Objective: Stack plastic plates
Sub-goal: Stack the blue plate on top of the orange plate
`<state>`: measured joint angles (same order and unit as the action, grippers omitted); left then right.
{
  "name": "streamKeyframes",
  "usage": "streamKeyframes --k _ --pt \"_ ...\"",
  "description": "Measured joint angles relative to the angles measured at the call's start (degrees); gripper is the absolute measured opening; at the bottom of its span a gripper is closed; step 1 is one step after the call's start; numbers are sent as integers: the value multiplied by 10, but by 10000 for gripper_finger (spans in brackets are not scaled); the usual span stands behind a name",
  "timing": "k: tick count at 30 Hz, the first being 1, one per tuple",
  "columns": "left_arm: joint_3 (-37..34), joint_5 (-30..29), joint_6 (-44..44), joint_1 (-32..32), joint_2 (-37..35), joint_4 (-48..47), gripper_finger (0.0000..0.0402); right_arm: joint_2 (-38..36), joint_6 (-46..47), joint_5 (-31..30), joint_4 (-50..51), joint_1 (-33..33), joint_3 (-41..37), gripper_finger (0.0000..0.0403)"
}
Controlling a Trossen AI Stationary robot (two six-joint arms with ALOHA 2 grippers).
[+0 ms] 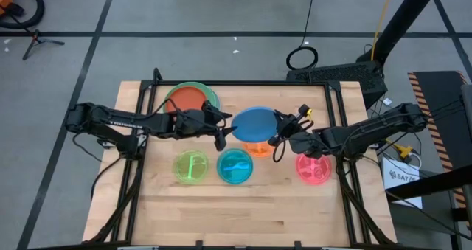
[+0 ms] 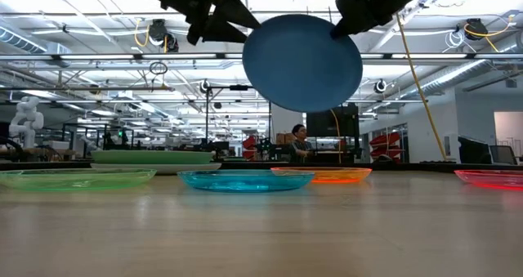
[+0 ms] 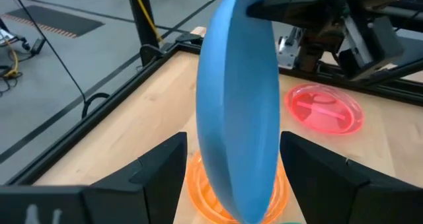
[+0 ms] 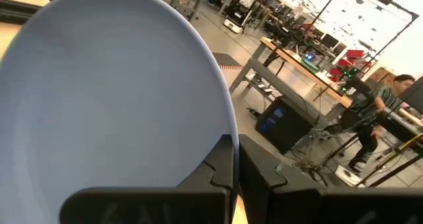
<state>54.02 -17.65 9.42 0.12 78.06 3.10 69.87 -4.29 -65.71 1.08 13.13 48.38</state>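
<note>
High view: blue plate held up over table centre, above orange plate, which peeks out under its near edge. Right gripper grasps blue plate's right rim, fingers clenched on it. Left gripper at plate's left rim, fingers spread either side, not closed. Red-orange plate sits on green plate at back left, behind left arm. Lime plate, cyan plate side by side in front; pink plate to the right, under right arm.

Low view: blue plate hangs clear of table, tilted near upright, both grippers at its upper edge. Below: lime, cyan, orange, pink flat on the wood; green stack behind. Person seated far back in room.

Left wrist view: blue plate edge-on betw. left fingers, gap each side. Orange plate beneath, pink beyond.

Right wrist view: plate's pale face fills left half of frame, rim pinched in right fingers. Person in backgrnd.
</note>
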Motion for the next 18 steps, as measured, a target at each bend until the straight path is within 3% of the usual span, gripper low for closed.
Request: streamKeyframes --k 4,11,14,18 --pt "0 -1 7 0 6 2 248 0 2 4 -6 0 0 3" --pt "0 -7 8 -3 18 2 244 0 2 77 -45 0 0 3" --pt "0 -7 8 -8 17 5 215 0 2 76 -45 0 0 4" --pt "0 -7 15 -10 17 4 139 0 2 75 -45 -1 0 4"
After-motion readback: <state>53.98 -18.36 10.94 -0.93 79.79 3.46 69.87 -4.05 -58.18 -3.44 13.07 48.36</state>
